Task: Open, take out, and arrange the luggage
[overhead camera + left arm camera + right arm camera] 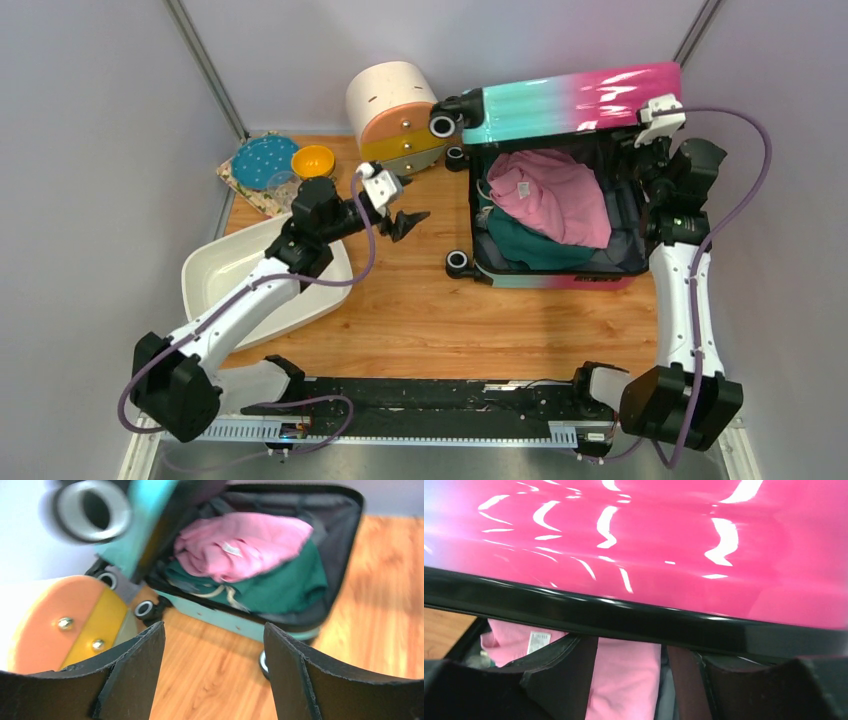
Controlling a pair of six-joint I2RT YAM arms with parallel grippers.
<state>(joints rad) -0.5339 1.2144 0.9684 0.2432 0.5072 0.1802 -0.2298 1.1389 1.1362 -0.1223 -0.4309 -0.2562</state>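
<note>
With its lid standing upright along the top of the overhead frame, the teal-to-pink hard-shell suitcase lies open in the upper right on the wooden desk. Its dark-lined lower half faces up. Inside I see a crumpled pink garment lying on a dark green garment, which shows toward the lower left of the compartment. Black wheels with grey hubs sit along the case's left side.

My left claw hovers left of centre over bare wood, between the suitcase and the white plastic basin. Its fingers are spread wide and pinch nothing. In its wrist view the claw points at the open case, with the clothes framed above the gap.

My right claw is up at the right end of the lid, hidden behind the wrist in the overhead view. Its wrist view shows the glossy pink shell filling the upper frame and the lid's black rim crossing just above the fingers. Pink cloth shows through the gap between them. The fingers stand apart, and I can't tell whether their tips touch the rim.

The round cream cabinet, with orange and yellow drawer fronts, stands just left of the lid. Further left, a teal dotted plate and an orange bowl rest on a patterned mat.
</note>
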